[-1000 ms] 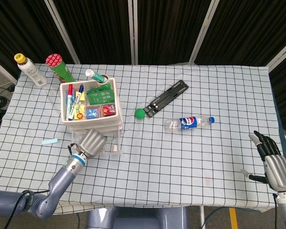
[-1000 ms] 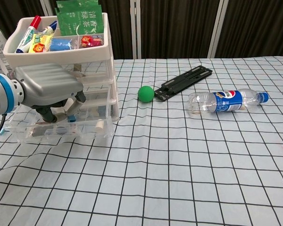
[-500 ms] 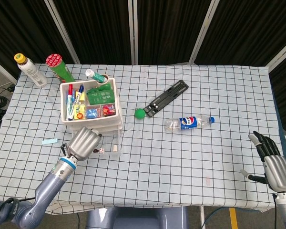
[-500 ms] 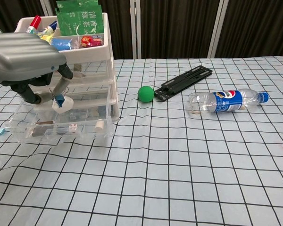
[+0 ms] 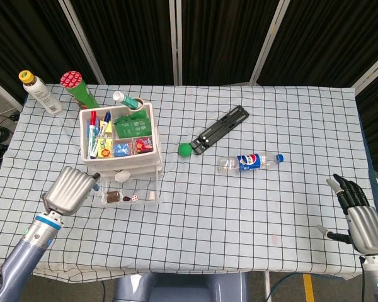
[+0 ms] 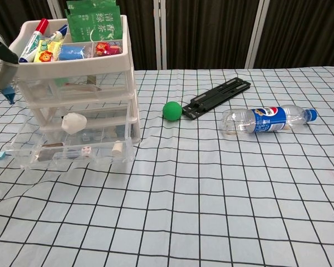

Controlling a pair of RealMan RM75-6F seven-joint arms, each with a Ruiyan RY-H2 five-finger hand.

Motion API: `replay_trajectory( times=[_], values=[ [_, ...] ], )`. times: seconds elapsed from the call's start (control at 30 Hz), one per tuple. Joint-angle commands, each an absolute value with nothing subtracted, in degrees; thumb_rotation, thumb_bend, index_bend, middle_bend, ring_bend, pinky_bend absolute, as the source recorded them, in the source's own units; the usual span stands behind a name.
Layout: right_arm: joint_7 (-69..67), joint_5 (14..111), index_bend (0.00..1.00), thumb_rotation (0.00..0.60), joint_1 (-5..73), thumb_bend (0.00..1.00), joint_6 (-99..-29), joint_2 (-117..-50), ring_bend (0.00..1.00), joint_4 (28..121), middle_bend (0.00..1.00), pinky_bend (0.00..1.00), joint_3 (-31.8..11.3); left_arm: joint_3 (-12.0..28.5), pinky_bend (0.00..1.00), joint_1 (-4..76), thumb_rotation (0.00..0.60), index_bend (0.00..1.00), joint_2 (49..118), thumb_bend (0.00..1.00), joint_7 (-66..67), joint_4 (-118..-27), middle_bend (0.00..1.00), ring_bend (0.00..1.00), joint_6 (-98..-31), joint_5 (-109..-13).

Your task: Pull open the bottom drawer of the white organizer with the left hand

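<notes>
**Q:** Where is the organizer, and is its drawer out?

**A:** The white plastic three-tier organizer [image 5: 118,148], its top tray full of markers and green packets, stands on the far left of the checked-cloth bench [image 5: 252,207]. Its clear bottom drawer [image 6: 72,147] juts out toward the near side, showing small bits inside, a die among them. I judge the pull done, or nearly so.

**Q:** And your hands?

**A:** My left hand [image 5: 69,189] sits just left of the drawer, apart from it, fingers curled in and holding a small blue thing. My right hand [image 5: 359,217] rests at the near right corner, fingers spread, empty.

**Q:** Anything left to do?

**A:** Perhaps only drawing my left arm clear; whether the drawer could slide further, I cannot tell.
</notes>
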State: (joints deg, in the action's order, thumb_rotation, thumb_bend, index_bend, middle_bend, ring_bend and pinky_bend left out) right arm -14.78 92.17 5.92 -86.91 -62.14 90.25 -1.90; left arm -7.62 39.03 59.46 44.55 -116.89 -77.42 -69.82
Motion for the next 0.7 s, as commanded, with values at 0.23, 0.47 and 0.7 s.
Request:
replay_trajectory(
  times=[0.23,0.47,0.7],
  values=[
    [-13.0,92.5,0.08,0.600,6.0,0.02,-86.6,-62.7,0.00,90.5,0.00,0.00,-1.6,-8.0,0.84,32.3,0.600,0.60,59.1,0.49,29.4,-100.5,1.00,0.92,-74.8,-71.3],
    [-13.2,92.3,0.08,0.600,6.0,0.02,-86.7,-62.7,0.00,90.5,0.00,0.00,-1.7,-5.9,0.84,30.9,0.600,0.59,64.9,0.48,25.1,-90.7,1.00,0.92,-70.5,-69.1],
    [-13.7,92.1,0.08,0.600,5.9,0.02,-86.7,-62.5,0.00,90.4,0.00,0.00,-1.8,-3.3,0.84,30.3,0.600,0.55,71.3,0.47,24.3,-83.8,1.00,0.92,-68.5,-67.5]
  ],
)
